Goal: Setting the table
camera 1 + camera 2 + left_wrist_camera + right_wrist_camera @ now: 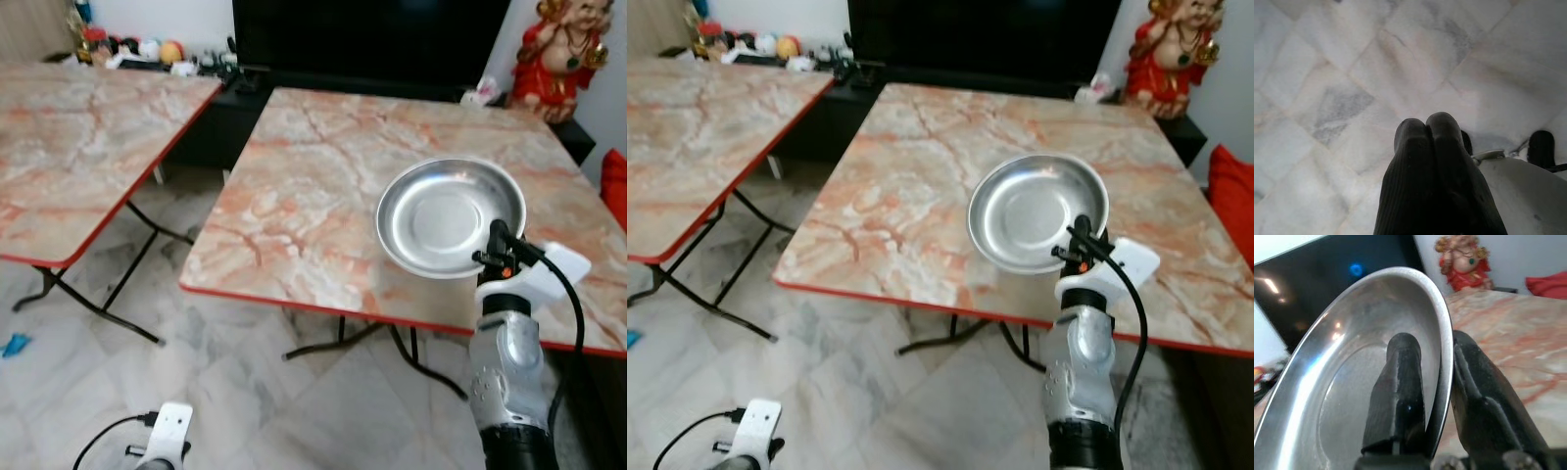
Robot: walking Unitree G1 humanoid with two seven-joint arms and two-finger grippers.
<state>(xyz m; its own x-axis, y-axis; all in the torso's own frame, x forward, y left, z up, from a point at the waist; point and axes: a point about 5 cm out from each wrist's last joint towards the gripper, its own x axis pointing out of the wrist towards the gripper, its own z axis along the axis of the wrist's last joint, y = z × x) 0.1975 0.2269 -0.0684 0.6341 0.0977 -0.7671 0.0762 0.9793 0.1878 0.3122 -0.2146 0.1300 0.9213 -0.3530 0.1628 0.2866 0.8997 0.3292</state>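
A round steel plate (446, 215) hangs tilted just above the near right part of the marble table (323, 186). My right gripper (500, 245) is shut on the plate's near rim, one finger inside the plate (1352, 382) and one behind it. My left gripper (1426, 128) hangs low by the floor with its two fingers pressed together and nothing between them; its white wrist (168, 431) is at the bottom left.
A second marble table (78, 147) stands to the left across a gap of tiled floor (245, 392). A dark TV cabinet (362, 39) and a red figurine (563, 49) stand behind the table. A red cushion (614, 186) lies at the right edge.
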